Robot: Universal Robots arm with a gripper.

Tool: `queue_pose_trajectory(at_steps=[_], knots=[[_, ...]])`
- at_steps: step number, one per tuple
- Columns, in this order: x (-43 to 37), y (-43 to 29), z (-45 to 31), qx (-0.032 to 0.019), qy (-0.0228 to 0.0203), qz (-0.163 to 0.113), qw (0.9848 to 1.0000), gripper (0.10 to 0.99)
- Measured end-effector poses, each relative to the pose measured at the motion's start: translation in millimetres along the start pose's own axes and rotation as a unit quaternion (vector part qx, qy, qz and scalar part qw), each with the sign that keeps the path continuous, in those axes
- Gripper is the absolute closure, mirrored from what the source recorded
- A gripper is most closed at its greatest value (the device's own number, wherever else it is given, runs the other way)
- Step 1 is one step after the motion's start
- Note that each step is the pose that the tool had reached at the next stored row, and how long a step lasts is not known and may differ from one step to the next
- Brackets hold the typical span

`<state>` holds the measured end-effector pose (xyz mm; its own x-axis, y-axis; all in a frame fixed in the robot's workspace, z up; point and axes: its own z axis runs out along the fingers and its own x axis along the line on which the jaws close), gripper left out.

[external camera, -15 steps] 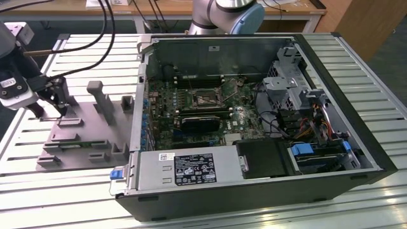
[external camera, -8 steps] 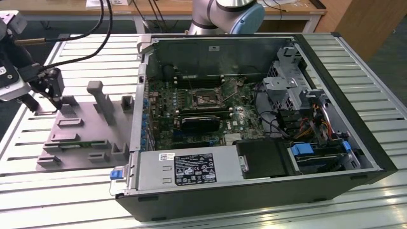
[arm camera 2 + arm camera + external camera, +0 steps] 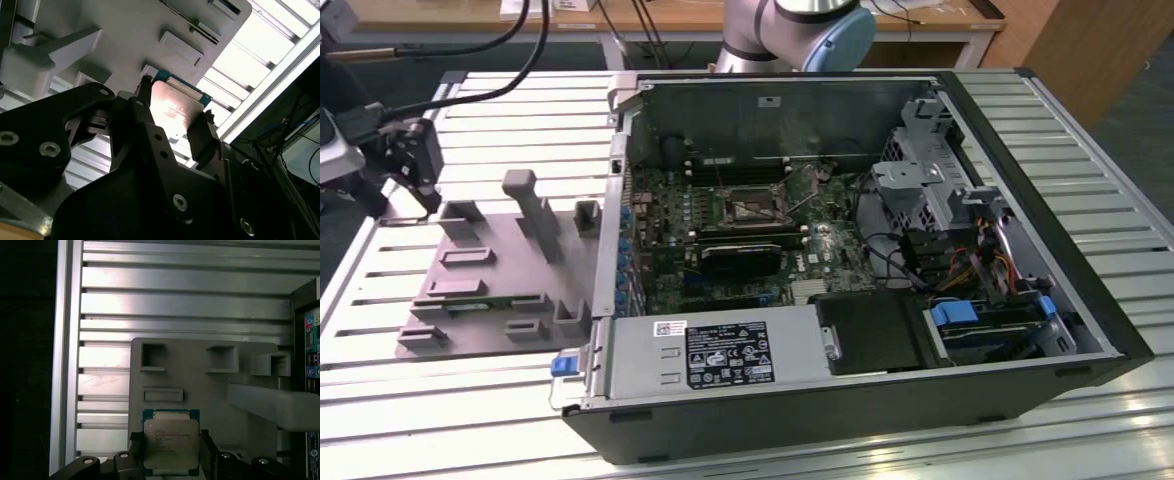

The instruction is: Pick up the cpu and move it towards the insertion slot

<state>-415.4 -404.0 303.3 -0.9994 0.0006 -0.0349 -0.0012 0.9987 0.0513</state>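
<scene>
Gripper (image 3: 171,460) fingers (image 3: 207,456) pinching the cpu (image 3: 171,440) by opposite edges, flat over the fixture (image 3: 210,385); slot (image 3: 750,205) lies well off toward the exterior view's right, inside the case (image 3: 854,420).

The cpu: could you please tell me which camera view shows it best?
The first wrist view: it looks squarely at the cpu, silver top and green rim, between the fingers of the gripper. The second wrist view catches it at a slant, with glare. In the exterior view it is too small to tell.
</scene>
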Motion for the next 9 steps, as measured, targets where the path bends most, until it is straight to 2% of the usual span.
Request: queue_pose_trajectory(at_steps=[9], knots=[[-1.0, 1.6, -30.2, 0.0000, -0.0055, 0.000, 1.0000, 0.549]])
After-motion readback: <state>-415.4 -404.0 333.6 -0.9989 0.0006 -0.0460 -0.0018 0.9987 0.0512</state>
